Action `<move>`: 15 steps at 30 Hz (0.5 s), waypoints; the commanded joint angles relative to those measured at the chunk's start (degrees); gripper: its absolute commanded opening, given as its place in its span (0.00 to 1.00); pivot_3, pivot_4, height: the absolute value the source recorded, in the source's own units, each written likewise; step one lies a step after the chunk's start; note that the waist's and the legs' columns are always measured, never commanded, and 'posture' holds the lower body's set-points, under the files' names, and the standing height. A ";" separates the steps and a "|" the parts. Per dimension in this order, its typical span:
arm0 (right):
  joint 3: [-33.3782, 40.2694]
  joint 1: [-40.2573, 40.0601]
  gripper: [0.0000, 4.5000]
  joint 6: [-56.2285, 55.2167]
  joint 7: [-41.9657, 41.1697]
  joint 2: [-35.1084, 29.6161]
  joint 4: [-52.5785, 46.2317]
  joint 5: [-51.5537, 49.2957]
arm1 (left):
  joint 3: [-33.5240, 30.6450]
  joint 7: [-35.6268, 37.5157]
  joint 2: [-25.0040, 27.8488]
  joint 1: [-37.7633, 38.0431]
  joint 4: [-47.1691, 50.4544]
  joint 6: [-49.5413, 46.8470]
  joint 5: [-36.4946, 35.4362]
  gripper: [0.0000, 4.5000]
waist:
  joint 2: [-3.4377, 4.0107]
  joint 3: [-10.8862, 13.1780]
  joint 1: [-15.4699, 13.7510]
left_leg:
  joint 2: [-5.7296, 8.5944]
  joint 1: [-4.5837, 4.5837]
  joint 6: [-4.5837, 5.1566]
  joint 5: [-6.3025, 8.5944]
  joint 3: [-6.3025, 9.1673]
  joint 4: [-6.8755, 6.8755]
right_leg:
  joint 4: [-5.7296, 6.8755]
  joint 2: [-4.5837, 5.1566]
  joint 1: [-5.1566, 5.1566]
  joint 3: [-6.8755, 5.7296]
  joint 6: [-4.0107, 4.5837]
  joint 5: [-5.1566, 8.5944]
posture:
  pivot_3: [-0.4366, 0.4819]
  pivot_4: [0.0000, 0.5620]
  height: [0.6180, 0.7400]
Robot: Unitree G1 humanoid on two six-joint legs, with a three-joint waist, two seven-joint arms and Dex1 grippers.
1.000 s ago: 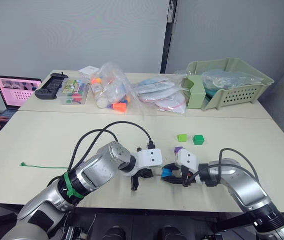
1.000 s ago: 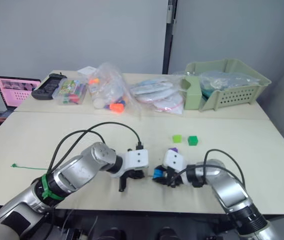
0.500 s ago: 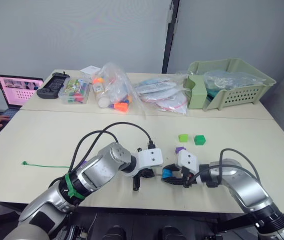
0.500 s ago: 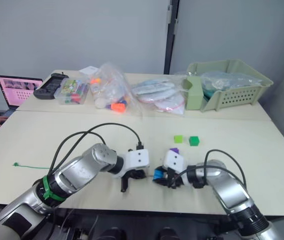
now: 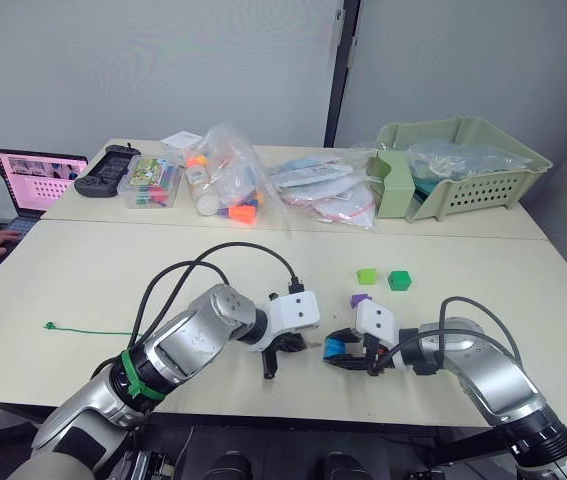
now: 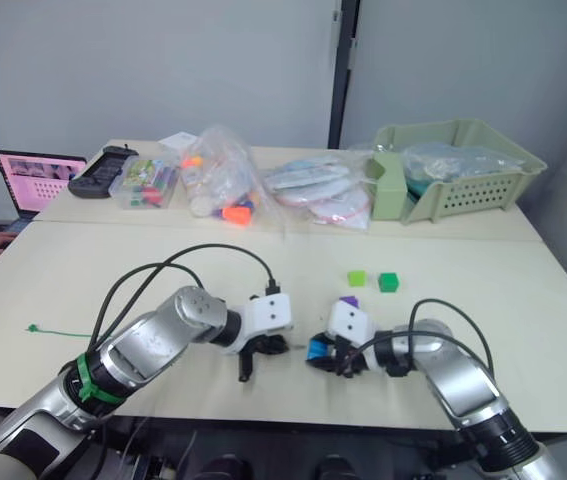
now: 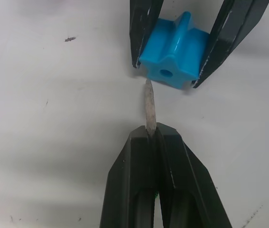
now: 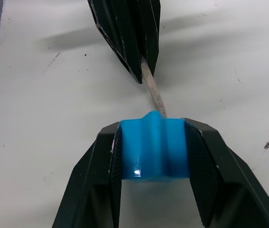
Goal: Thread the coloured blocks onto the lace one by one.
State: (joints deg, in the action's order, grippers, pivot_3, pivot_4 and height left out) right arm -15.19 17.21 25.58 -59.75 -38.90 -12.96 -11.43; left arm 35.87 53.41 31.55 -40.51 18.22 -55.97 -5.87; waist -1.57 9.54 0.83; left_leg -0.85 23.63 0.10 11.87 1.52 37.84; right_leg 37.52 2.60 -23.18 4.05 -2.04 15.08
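I have my left pincer (image 7: 149, 135) pinching the lace (image 7: 149, 105) tip just short of the blue block (image 7: 174, 43) gripped in my right pincer (image 8: 154, 142) above the surface (image 5: 83, 280), nothing threaded yet, three blocks (image 5: 365, 275) waiting nearby.

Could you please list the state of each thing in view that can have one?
Left gripper: shut on the lace tip.
Right gripper: shut on the blue block.
Lace tip: pointing at the block, just beside its hole, not yet in.
Blue block: held, hole facing the tip.
Lime block: loose on the table.
Green block: loose beside it.
Laptop: open, screen lit.
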 commanded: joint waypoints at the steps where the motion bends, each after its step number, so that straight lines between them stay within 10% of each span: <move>1: -0.52 -0.03 0.31 0.36 -0.13 -0.17 -0.24 0.28 | -0.98 -0.30 -0.43 -0.69 1.93 -0.08 -0.57 0.00 | 0.00 0.00 0.00 | 0.00 0.00 0.00 0.00 0.00 0.00 | 0.00 0.00 0.00 0.00 0.00 0.00 | 0.48 0.27 1.00; 15: -0.90 -0.17 0.31 1.21 0.43 0.32 -1.36 0.08 | 0.10 -0.13 -1.40 -1.35 1.75 -0.12 -1.51 0.00 | 0.00 0.00 0.00 | 0.00 0.00 0.00 0.00 0.00 0.00 | 0.00 0.00 0.01 0.00 0.00 0.00 | 0.48 0.27 1.00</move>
State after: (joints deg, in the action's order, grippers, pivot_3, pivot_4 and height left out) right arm -15.21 17.20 26.13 -59.48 -38.87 -13.18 -11.45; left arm 35.90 53.05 30.98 -40.53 18.38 -56.42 -6.86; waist -1.57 9.54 0.83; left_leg -0.84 23.63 0.10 11.87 1.51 37.84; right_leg 37.52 2.60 -23.17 4.05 -2.04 15.08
